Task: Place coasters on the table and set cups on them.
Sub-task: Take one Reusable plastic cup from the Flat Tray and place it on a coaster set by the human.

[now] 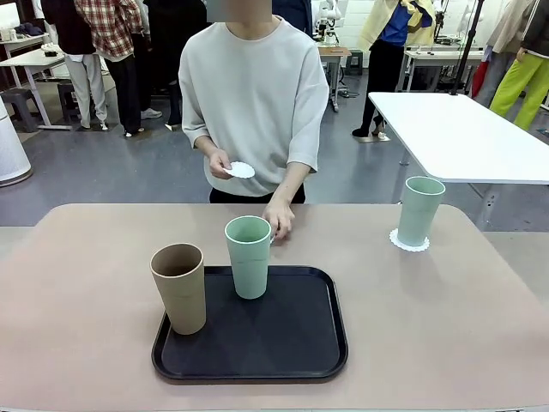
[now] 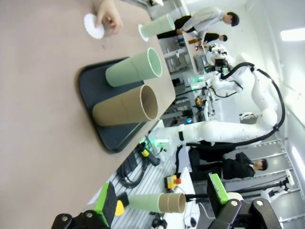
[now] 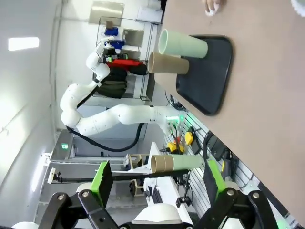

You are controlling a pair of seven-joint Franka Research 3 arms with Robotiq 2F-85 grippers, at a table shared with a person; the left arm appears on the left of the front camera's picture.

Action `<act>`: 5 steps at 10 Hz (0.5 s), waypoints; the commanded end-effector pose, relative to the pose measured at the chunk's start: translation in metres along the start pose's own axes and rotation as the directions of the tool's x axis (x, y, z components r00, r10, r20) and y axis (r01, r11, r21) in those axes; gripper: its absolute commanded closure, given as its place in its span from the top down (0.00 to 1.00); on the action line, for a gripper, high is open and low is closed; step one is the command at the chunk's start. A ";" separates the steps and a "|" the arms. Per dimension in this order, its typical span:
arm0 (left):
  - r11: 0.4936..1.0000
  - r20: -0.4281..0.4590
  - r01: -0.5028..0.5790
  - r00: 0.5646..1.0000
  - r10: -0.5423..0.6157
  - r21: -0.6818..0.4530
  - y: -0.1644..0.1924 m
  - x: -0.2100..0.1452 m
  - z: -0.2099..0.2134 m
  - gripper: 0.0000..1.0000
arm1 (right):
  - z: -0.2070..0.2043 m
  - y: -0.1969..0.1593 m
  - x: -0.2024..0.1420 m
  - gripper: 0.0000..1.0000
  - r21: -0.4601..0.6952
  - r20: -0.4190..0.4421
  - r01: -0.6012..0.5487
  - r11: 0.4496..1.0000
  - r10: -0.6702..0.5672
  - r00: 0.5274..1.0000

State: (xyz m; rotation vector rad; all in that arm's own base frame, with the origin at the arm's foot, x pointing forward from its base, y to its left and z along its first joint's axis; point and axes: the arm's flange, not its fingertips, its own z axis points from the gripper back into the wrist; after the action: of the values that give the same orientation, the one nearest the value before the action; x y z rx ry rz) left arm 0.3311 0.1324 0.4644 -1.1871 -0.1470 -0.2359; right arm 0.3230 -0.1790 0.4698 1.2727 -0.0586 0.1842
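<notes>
With one mint cup (image 1: 420, 209) on its coaster (image 1: 409, 242) by the counter's (image 1: 446, 326) far right corner, the tan cup (image 1: 180, 287) and second mint cup (image 1: 249, 256) awaited theirs on the tray (image 1: 292, 343) (left end effector (image 2: 161, 198) and right end effector (image 3: 158, 181) both open, empty).

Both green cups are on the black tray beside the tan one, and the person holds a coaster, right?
No: one green cup is on the black tray beside the tan cup; the other green cup stands on a coaster on the table, per the front view. The person does hold a second coaster.
</notes>
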 end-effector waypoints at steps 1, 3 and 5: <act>1.000 0.005 0.007 1.000 -0.007 -0.012 -0.001 -0.001 0.002 1.00 | 0.003 0.001 0.001 1.00 0.014 0.032 -0.003 1.000 0.003 0.999; 1.000 0.005 0.007 1.000 -0.007 -0.012 -0.001 -0.001 0.002 1.00 | 0.003 0.001 0.001 1.00 0.014 0.032 -0.003 1.000 0.003 0.999; 1.000 0.005 0.007 1.000 -0.007 -0.012 -0.001 -0.001 0.002 1.00 | 0.003 0.001 0.001 1.00 0.014 0.032 -0.003 1.000 0.003 0.999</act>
State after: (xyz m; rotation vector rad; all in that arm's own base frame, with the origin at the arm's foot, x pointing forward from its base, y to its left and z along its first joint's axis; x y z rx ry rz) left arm 0.3311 0.1324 0.4644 -1.1871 -0.1470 -0.2359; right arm 0.3223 -0.1809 0.4701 1.2760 -0.0671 0.1791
